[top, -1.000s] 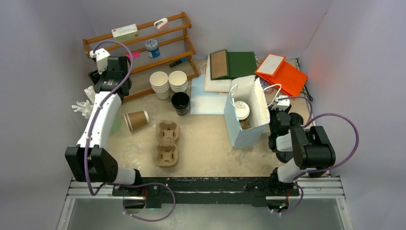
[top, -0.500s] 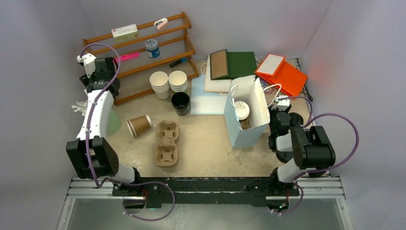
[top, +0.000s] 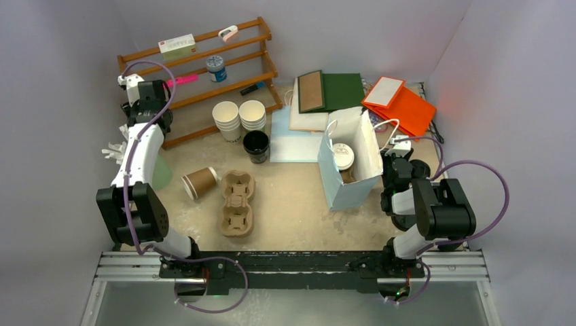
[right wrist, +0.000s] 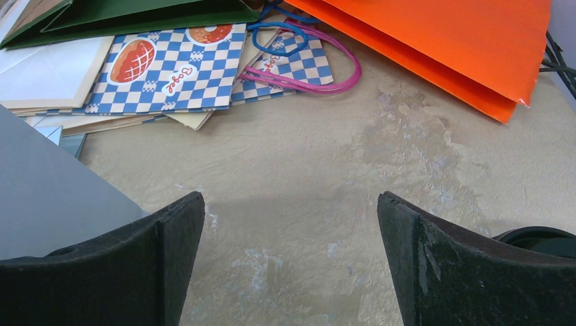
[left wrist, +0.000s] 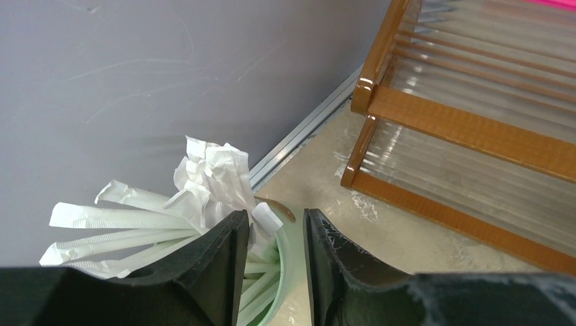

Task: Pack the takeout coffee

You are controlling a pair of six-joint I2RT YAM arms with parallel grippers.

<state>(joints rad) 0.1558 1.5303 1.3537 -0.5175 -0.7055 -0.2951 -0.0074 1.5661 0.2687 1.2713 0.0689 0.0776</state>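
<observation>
**Takeout coffee stands inside the open paper bag**

Takeout coffee [top: 343, 155] is a small brown paper cup under a round white plastic lid. It stands upright inside the pale blue paper bag [top: 337, 185], right of the table's [top: 292, 217] middle. The bag stands upright with its mouth open and its white inner wall showing. Its walls close the cup in on all sides, so only the lid and the upper cup show from above.

The right gripper [right wrist: 291, 198] sits low, just beside the bag's right wall. Its jaws are spread wide with only bare tabletop between them. Beyond it lie flat bags: an orange one [right wrist: 435, 41], a green one [right wrist: 136, 12] and a blue-checked one [right wrist: 170, 68] with pink handles.

Left of the bag are a black-lined cup [top: 256, 145] and two stacks of lidless white cups [top: 239, 117]. Nearer lie a cardboard cup carrier [top: 236, 202], holding nothing, and a brown cup [top: 199, 182] on its side.

At the far left, by the wooden rack [left wrist: 469, 129], the left gripper [left wrist: 273, 216] hangs over a green cup [left wrist: 289, 258] filled with paper-wrapped straws [left wrist: 136, 219]. Its jaws stand a narrow gap apart, with straw ends and the cup's rim seen in that gap. Whether they pinch anything cannot be told.
</observation>
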